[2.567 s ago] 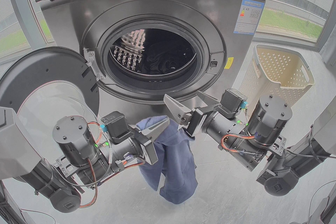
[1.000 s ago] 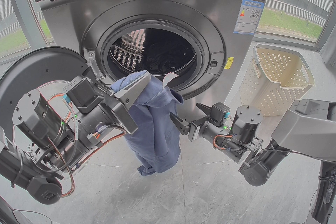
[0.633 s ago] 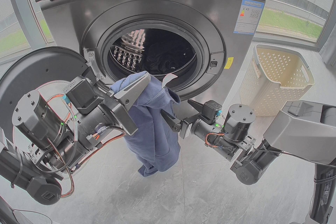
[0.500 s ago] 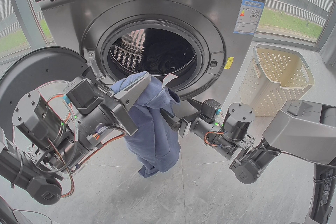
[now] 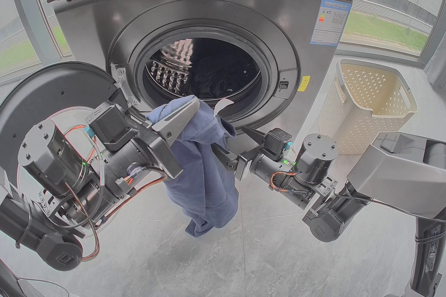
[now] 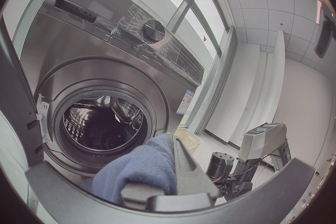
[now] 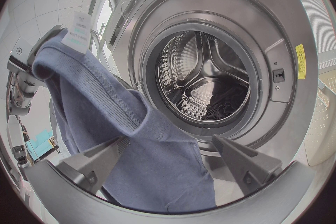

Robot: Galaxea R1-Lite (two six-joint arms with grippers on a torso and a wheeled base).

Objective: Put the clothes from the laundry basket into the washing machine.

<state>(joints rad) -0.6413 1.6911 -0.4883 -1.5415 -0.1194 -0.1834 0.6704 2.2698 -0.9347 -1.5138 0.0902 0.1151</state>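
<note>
My left claw (image 5: 180,124) gripped the blue sweatshirt (image 5: 204,172), which hung before the washing machine (image 5: 195,10) and its open drum; my right claw (image 5: 230,140) stood wide just beside it.

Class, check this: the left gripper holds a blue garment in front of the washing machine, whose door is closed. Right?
No. The left gripper does hold the blue garment in front of the washing machine, but the door stands open, swung to the robot's left; the head view shows it.
</note>
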